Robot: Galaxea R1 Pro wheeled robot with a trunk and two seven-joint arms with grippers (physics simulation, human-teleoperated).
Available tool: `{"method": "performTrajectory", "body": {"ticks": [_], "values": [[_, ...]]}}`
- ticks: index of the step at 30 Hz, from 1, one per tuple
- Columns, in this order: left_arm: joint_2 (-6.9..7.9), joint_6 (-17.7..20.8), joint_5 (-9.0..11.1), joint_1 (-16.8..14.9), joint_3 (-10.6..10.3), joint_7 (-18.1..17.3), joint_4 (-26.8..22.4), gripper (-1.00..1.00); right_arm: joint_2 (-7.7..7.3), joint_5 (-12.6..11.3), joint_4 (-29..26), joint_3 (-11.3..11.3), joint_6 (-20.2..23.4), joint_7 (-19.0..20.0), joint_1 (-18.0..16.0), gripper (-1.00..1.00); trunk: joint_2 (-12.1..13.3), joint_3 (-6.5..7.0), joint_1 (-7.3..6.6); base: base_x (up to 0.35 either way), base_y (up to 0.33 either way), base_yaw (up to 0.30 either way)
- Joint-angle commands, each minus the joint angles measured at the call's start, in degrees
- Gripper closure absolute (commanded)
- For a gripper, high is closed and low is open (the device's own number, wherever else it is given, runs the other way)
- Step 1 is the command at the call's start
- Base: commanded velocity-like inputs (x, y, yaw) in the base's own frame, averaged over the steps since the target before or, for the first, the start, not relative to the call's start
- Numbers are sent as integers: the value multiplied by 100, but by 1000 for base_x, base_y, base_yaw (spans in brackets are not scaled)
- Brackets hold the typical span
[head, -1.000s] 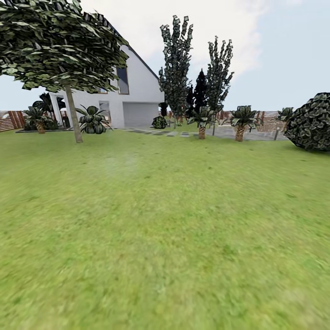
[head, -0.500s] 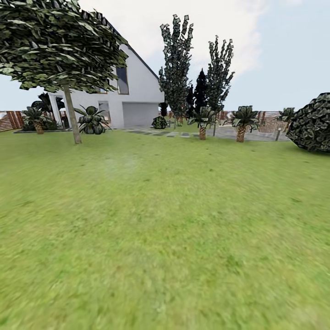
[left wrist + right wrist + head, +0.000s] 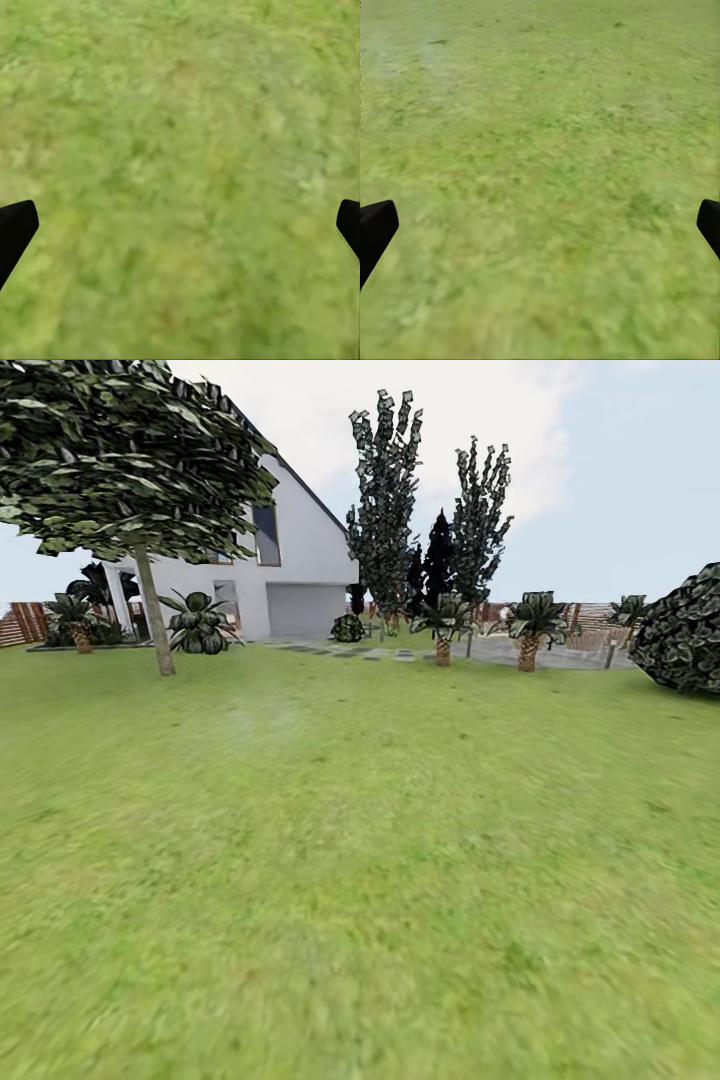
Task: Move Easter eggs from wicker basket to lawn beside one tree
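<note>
Facing lawn [image 3: 360, 880], tree [image 3: 152, 610] far ahead, both jaws spread over grass.

white house [image 3: 300, 575] | wooden fence [image 3: 20, 622] | round bush [image 3: 685, 628] | pale cloudy sky [image 3: 600, 460]

The whole head view has slid a little, so the camera has moved and not the garden. The tree [image 3: 152, 610] with the pale trunk now sits slightly further toward the left edge than a second ago, and the palms by the fence [image 3: 22, 622] have drifted that way with it. The round bush [image 3: 688, 630] at the right and the small palm [image 3: 530, 635] beside the paving stand a touch further right, which probably means a slow advance over the lawn [image 3: 360, 880].
</note>
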Motion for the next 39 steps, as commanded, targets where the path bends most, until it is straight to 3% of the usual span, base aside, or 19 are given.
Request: {"method": "performTrajectory", "body": {"ticks": [1,7,10,12,16,39], "values": [[-6,5,-1,-5,10,-3,121,-100,-1,11,9,-3,-15,0,-5,-100,36,10,-18,332,0,0],[4,38,-3,-5,-8,-5,308,-100,-8,17,28,19,48,-3,-5,-100,276,117,-150,332,0,0],[-6,180,-7,-5,-11,-7,324,-100,-1,0,21,15,594,-9,-5,-100,397,171,-216,332,0,0],[-8,464,-15,-5,-15,-11,327,-100,3,-5,-23,14,1267,-11,-5,-100,477,207,-260,332,0,0],[12,663,-14,-5,-17,-13,324,-100,-1,-7,-49,13,1634,-12,-5,-100,637,279,-348,332,0,0],[14,693,-19,-5,-17,-14,322,-100,6,-12,-49,8,1686,5,-5,-100,1560,692,-853,332,-47,0]]}}
